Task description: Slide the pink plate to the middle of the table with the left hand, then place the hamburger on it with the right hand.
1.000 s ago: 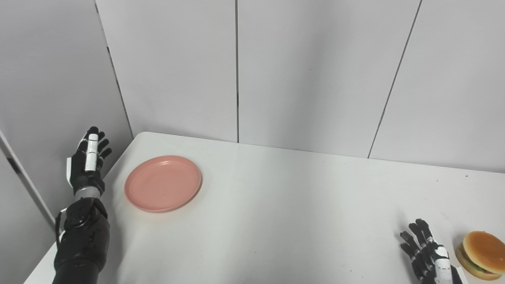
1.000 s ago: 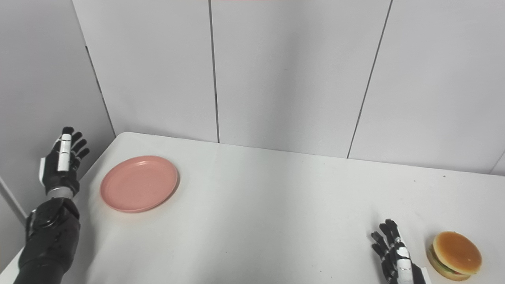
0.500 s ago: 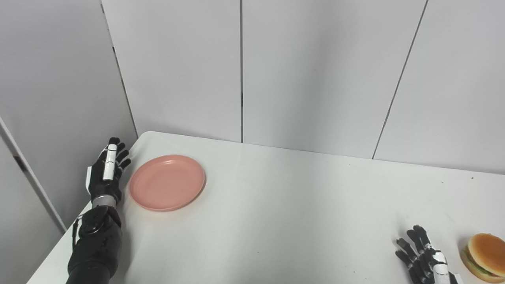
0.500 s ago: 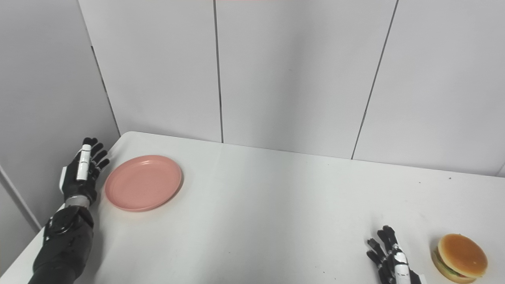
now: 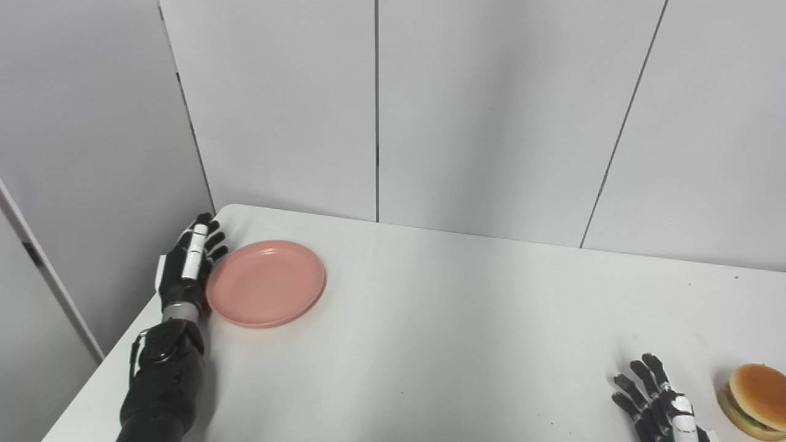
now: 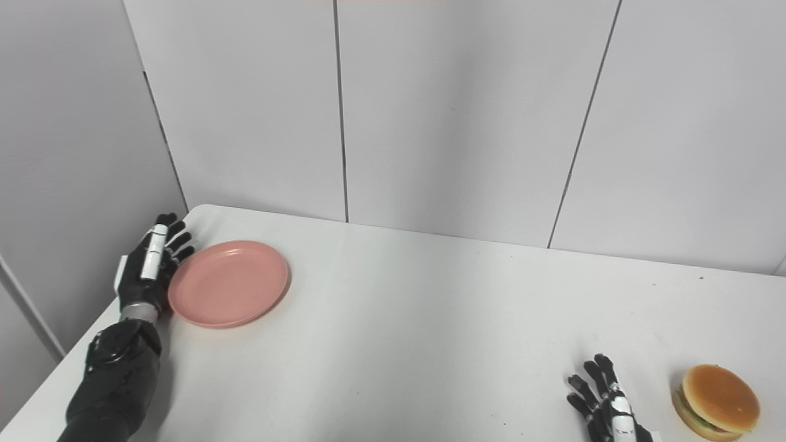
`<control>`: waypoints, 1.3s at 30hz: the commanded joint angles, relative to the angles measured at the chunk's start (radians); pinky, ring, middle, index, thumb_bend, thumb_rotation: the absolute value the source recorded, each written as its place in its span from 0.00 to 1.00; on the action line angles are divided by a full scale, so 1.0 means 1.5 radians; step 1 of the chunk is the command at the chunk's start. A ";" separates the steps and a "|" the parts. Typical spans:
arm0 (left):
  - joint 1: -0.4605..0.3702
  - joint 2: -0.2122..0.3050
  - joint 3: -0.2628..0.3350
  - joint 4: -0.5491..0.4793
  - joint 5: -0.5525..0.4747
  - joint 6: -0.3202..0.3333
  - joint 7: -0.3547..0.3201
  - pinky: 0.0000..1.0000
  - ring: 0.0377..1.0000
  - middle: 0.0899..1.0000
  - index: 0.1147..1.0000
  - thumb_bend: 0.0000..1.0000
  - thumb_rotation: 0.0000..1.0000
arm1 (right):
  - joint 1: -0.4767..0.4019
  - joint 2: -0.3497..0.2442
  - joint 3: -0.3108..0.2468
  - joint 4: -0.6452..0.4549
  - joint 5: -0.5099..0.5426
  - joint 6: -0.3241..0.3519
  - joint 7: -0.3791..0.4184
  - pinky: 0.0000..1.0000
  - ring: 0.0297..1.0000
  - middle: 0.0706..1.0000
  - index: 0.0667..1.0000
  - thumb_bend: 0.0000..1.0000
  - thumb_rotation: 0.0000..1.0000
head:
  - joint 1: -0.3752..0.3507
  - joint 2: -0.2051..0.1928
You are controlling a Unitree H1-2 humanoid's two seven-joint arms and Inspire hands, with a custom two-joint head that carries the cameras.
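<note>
The pink plate (image 5: pixel 265 283) lies flat on the white table (image 5: pixel 442 319) near its far left corner. My left hand (image 5: pixel 187 268) is open with fingers straight, standing on edge against the plate's left rim. The hamburger (image 5: pixel 753 393) sits at the near right of the table. My right hand (image 5: pixel 660 414) is open with fingers spread, low at the bottom edge just left of the hamburger and apart from it. In the right eye view the plate (image 6: pixel 228 282), left hand (image 6: pixel 149 267), hamburger (image 6: pixel 716 393) and right hand (image 6: pixel 605 408) show likewise.
Grey wall panels (image 5: pixel 491 110) stand right behind the table's far edge. A grey side panel (image 5: pixel 86 153) stands close to the table's left edge beside my left arm (image 5: pixel 161 380).
My left hand has moved right from beyond the table's left edge up to the plate's left rim, and the plate has shifted slightly right. The camera view has also shifted a little.
</note>
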 commanded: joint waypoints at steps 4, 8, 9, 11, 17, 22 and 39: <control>0.010 -0.002 -0.019 -0.038 0.013 0.058 -0.009 0.81 0.85 0.84 0.76 0.73 0.71 | 0.016 0.004 0.010 -0.003 -0.002 0.024 0.000 0.90 0.89 0.95 0.97 0.74 1.00 | 0.001 0.003; 0.015 -0.004 -0.030 -0.071 0.024 0.083 -0.009 0.84 0.86 0.85 0.77 0.71 0.71 | 0.015 0.004 0.011 -0.001 0.000 0.025 0.000 0.89 0.89 0.95 0.96 0.74 1.00 | 0.001 0.001; 0.015 -0.004 -0.032 -0.074 0.027 0.086 -0.007 0.84 0.86 0.85 0.77 0.71 0.72 | 0.015 0.004 0.011 -0.001 0.000 0.024 0.000 0.89 0.89 0.95 0.96 0.74 1.00 | 0.001 0.001; 0.015 -0.006 -0.039 -0.091 0.037 0.101 0.004 0.85 0.86 0.85 0.77 0.70 0.72 | 0.014 0.006 0.012 0.000 -0.002 0.024 -0.001 0.89 0.89 0.95 0.97 0.74 1.00 | 0.000 0.000; 0.020 -0.023 -0.048 -0.143 0.042 0.143 0.009 0.82 0.85 0.83 0.75 0.71 0.74 | 0.014 0.007 0.014 0.001 -0.003 0.023 -0.003 0.88 0.88 0.96 0.97 0.73 1.00 | -0.002 0.001; 0.025 -0.039 -0.057 -0.178 0.045 0.166 0.006 0.76 0.83 0.83 0.75 0.70 0.74 | 0.014 0.010 0.016 0.000 -0.003 0.024 -0.006 0.87 0.87 0.95 0.97 0.74 0.99 | -0.006 0.002; 0.016 -0.122 -0.088 -0.228 0.056 0.195 0.009 0.70 0.83 0.83 0.73 0.74 0.76 | 0.018 0.027 0.021 0.000 -0.009 0.005 -0.020 0.85 0.86 0.93 0.94 0.77 0.92 | -0.055 0.007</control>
